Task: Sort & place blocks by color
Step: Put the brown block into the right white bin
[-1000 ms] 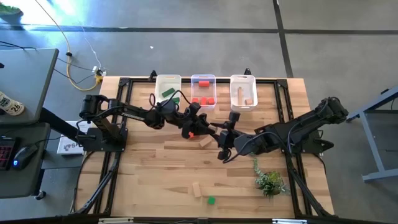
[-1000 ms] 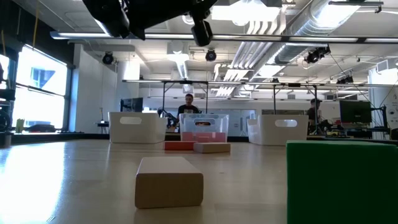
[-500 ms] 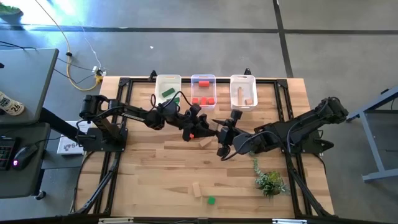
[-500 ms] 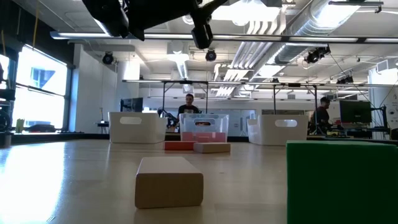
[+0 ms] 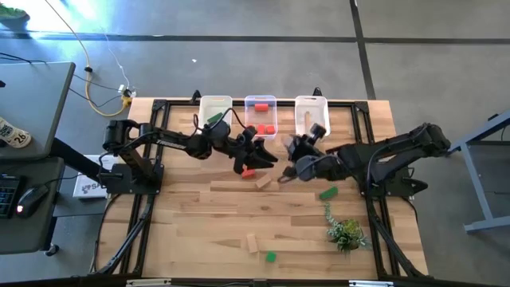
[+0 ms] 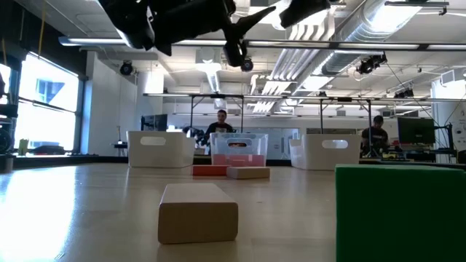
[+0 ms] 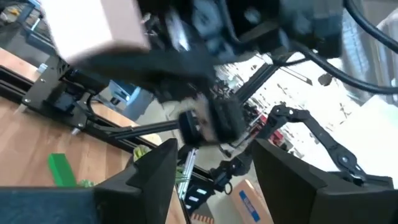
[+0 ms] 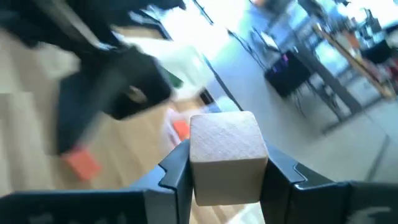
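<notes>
My right gripper (image 5: 288,151) hangs above the table's middle, shut on a pale wood cube (image 8: 227,155). My left gripper (image 5: 261,155) faces it from the left; its fingers (image 7: 155,177) are open with nothing between them. On the table lie a red block (image 5: 246,171), a pale block (image 5: 263,182), a green bar (image 5: 327,193), another pale block (image 5: 252,243) and a small green block (image 5: 271,257). In the low view the near pale block (image 6: 198,211) and green block (image 6: 400,211) rest flat on the table. My right gripper pinches the pale wood cube by two opposite side faces (image 8: 193,162), one finger on each side. The cube is lifted clear of the table and stands out beyond the fingertips. From which side the fingers come does not show.
Three white bins stand along the far edge: the left one (image 5: 215,102) holds green blocks, the middle one (image 5: 260,100) red, the right one (image 5: 311,100) pale wood. A small green plant (image 5: 345,233) stands near the right near corner. People show in the room beyond (image 6: 220,122).
My right gripper has moved toward the far edge, turning its wrist as it went; the green bar beside the plant, hidden under the arm before, now shows. My left gripper has shifted a little toward the far edge.
</notes>
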Controlling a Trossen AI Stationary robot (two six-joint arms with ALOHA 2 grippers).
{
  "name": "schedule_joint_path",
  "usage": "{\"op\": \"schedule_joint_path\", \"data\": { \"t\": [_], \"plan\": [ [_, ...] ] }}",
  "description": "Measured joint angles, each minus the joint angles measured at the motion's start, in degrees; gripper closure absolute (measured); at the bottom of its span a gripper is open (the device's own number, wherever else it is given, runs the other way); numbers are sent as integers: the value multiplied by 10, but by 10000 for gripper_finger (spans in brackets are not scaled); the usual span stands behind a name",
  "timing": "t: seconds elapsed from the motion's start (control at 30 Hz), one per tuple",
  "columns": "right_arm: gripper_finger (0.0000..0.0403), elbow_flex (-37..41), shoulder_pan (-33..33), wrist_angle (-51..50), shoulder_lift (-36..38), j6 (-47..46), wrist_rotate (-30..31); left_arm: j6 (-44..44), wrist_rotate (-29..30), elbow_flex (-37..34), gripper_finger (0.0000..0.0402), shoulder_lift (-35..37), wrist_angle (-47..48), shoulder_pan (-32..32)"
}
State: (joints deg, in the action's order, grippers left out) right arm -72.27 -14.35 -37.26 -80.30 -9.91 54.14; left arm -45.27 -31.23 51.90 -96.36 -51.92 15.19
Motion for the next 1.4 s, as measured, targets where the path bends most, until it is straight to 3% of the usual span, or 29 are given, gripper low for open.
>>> {"op": "schedule_joint_path", "data": {
  "t": [0.27,0.43,0.7,0.87,1.03,1.4],
  "plan": [
    [291,0,102,-86,13,-70,-55,36,-3,0,217,0,37,30],
    [292,0,210,-132,13,-99,-135,60,-2,0,220,0,97,38],
    [281,0,380,-116,12,-108,-291,134,7,0,220,0,207,47],
    [274,0,454,-120,12,-109,-339,165,6,0,220,0,251,43],
    [281,0,495,-135,2,-121,-364,182,25,0,220,0,280,21],
    [281,0,515,-154,-95,-128,-378,246,179,0,220,0,356,-26]
  ]
}}
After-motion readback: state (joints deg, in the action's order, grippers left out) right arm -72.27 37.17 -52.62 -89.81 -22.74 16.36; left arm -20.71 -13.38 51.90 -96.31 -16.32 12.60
